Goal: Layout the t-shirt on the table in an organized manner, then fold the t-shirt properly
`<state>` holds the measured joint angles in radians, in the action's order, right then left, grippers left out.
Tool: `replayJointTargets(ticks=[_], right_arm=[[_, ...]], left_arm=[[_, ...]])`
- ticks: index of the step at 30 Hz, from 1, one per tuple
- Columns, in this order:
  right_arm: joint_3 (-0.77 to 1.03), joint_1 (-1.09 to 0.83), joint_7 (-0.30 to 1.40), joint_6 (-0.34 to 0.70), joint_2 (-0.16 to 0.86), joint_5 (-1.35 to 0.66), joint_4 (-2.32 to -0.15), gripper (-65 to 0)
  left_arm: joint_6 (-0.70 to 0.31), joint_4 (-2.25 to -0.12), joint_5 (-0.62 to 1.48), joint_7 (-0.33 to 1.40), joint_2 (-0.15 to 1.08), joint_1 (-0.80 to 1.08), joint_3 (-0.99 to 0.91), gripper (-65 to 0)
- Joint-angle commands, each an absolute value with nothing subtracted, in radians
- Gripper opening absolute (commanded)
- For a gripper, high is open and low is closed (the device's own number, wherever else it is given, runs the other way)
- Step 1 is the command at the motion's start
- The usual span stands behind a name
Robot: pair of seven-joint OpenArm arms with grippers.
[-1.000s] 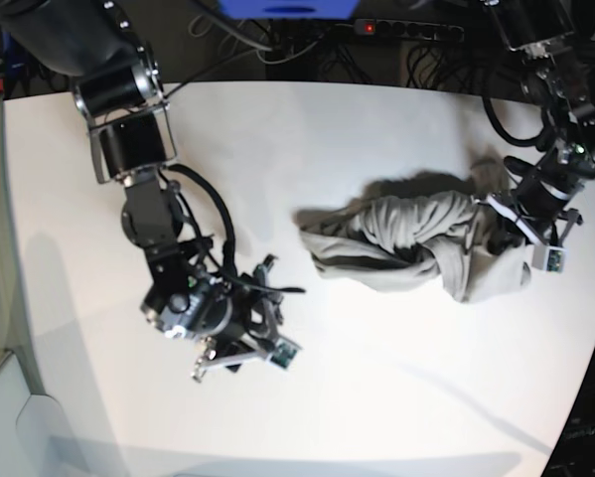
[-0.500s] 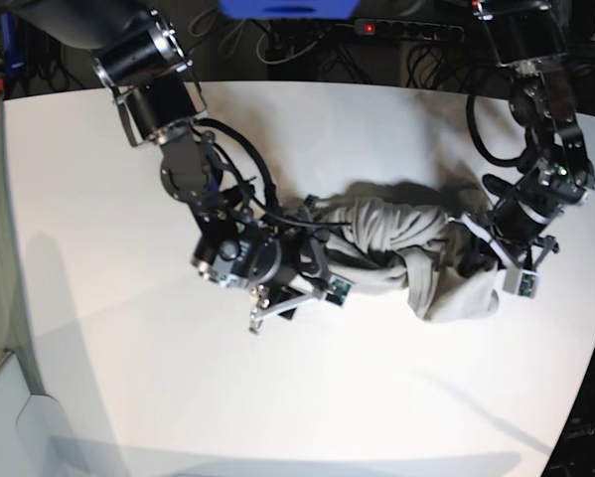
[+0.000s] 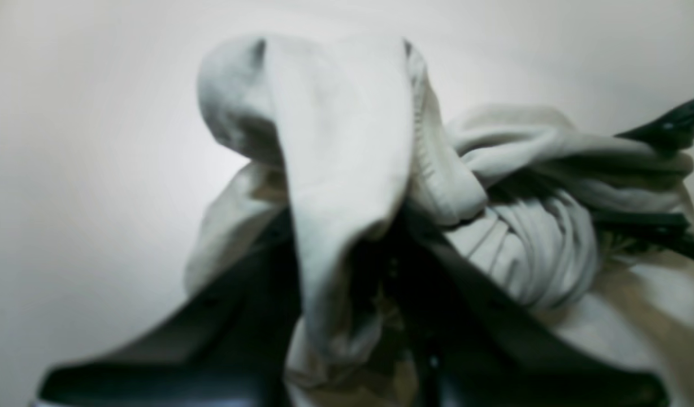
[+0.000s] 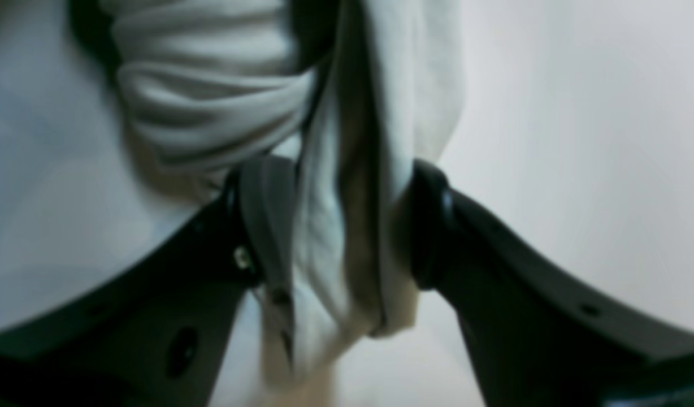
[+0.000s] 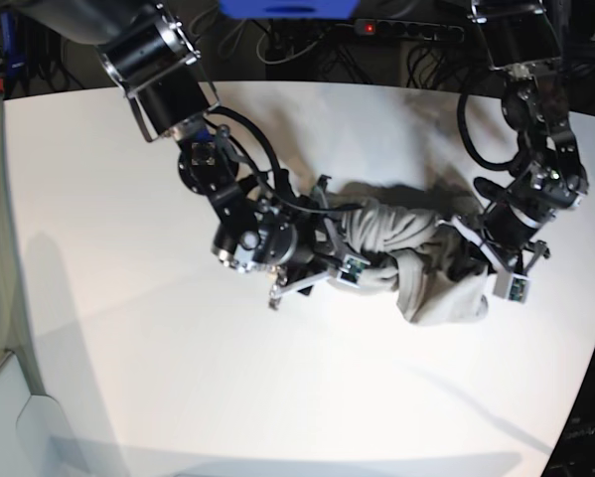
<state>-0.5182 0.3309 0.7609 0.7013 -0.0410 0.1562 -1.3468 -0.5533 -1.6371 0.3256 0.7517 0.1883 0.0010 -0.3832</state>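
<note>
We saw the t-shirt [image 5: 406,260] twisted into a rope near the middle of the table [image 5: 128,378], its long axis running between our arms. Our right gripper [image 4: 335,237] straddled one end with jaws parted around a hanging fold, not clearly pinching; our left gripper [image 5: 476,246] was clamped on the other end. Only the wrist views showed cloth between the jaws; the base view hid it.

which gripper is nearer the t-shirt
Neither is nearer; both touch it. The left gripper is shut on a fold of the t-shirt at one end; the right gripper straddles cloth at the other, jaws open.
</note>
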Motion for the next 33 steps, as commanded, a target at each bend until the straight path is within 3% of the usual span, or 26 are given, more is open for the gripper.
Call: replayJointTargets(ticks=[1, 5, 10, 15, 21, 33], right_arm=[[-0.516, 0.360, 0.728, 0.698, -0.054, 0.148, -1.353, -33.9], [-0.516, 0.380, 0.699, 0.698, -0.056, 0.148, -1.333, -38.5], [-0.512, 0.432, 0.697, 0.698, -0.056, 0.148, -1.257, -64.0], [-0.493, 0.446, 0.688, 0.698, -0.035, 0.147, -1.196, -64.8], [-0.349, 0.456, 0.677, 0.698, -0.035, 0.147, -1.193, -65.0], [-0.131, 0.493, 0.677, 0.602, -0.012, 0.148, -1.191, -65.0]], left_arm=[[-0.559, -1.655, 0.348, 0.722, 0.200, -0.013, -0.386, -64.5], [-0.559, -1.656, 0.351, 0.722, 0.200, -0.012, -0.386, -64.5], [-0.559, -1.664, 0.354, 0.723, 0.200, 0.005, -0.387, -64.5], [-0.559, -1.664, 0.355, 0.722, 0.206, 0.028, -0.395, -64.5], [-0.561, -1.696, 0.355, 0.720, 0.209, 0.067, -0.398, -64.5], [-0.596, -1.839, 0.357, 0.722, 0.209, 0.162, -0.513, -64.5]])
